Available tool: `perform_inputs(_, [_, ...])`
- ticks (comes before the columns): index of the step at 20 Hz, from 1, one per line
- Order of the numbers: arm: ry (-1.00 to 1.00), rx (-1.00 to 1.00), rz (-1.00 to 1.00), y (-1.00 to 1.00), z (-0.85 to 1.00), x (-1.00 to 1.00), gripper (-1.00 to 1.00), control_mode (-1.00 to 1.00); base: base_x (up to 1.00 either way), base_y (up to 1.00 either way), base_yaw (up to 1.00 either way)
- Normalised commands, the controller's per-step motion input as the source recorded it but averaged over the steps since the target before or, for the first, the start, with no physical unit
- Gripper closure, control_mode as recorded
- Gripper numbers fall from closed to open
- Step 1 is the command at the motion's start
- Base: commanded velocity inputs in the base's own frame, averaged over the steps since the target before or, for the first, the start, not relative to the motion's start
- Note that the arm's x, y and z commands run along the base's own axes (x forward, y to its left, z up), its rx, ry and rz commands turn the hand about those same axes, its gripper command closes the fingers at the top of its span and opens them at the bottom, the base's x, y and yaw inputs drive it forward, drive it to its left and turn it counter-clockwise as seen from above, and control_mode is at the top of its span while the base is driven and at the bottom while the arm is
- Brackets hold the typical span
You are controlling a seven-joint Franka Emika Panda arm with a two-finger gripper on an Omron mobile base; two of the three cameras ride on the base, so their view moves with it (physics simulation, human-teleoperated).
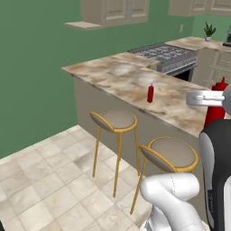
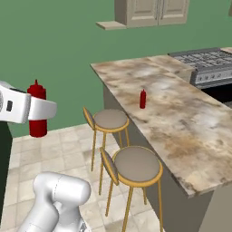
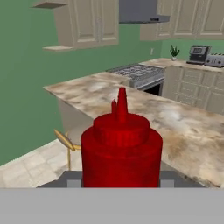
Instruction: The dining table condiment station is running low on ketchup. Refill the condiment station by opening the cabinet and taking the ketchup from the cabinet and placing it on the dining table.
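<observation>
My gripper (image 3: 120,180) is shut on the ketchup (image 3: 121,148), a red squeeze bottle with a tapered nozzle, held upright in the air. From the left base the ketchup (image 1: 214,115) hangs at the right edge, near the front edge of the dining table (image 1: 126,81), with the gripper (image 1: 215,100) across its upper part. From the right base the ketchup (image 2: 37,118) and gripper (image 2: 36,108) hang left of the dining table (image 2: 181,113), over the floor. A second red bottle (image 1: 150,93) (image 2: 143,99) stands on the marbled top. Beige upper cabinets (image 1: 115,11) (image 2: 152,11) hang beyond, doors shut.
Two round stools with gold legs (image 1: 113,122) (image 1: 170,153) stand in front of the table; they show as the far stool (image 2: 108,120) and the near stool (image 2: 136,165) in the right base view. A gas stove (image 1: 167,54) sits beyond the table. A toaster (image 3: 209,56) and plant (image 3: 174,52) stand on the far counter.
</observation>
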Motion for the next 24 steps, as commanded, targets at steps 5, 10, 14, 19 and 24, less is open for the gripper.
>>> perform_inputs(5, [0.0, 0.0, 0.0, 0.0, 0.0, 0.0, 1.0, 1.0, 0.55, 0.18, -0.26])
perform_inputs(10, [0.0, 0.0, 0.0, 0.0, 0.0, 0.0, 1.0, 1.0, 0.48, 0.06, -0.22])
perform_inputs(14, [0.0, 0.0, 0.0, 0.0, 0.0, 0.0, 1.0, 1.0, 0.45, 0.0, -0.17])
perform_inputs(19, [0.0, 0.0, 0.0, 0.0, 0.0, 0.0, 1.0, 1.0, 0.43, 0.0, -0.15])
perform_inputs(24, [0.0, 0.0, 0.0, 0.0, 0.0, 0.0, 1.0, 1.0, 0.43, 0.01, -0.15])
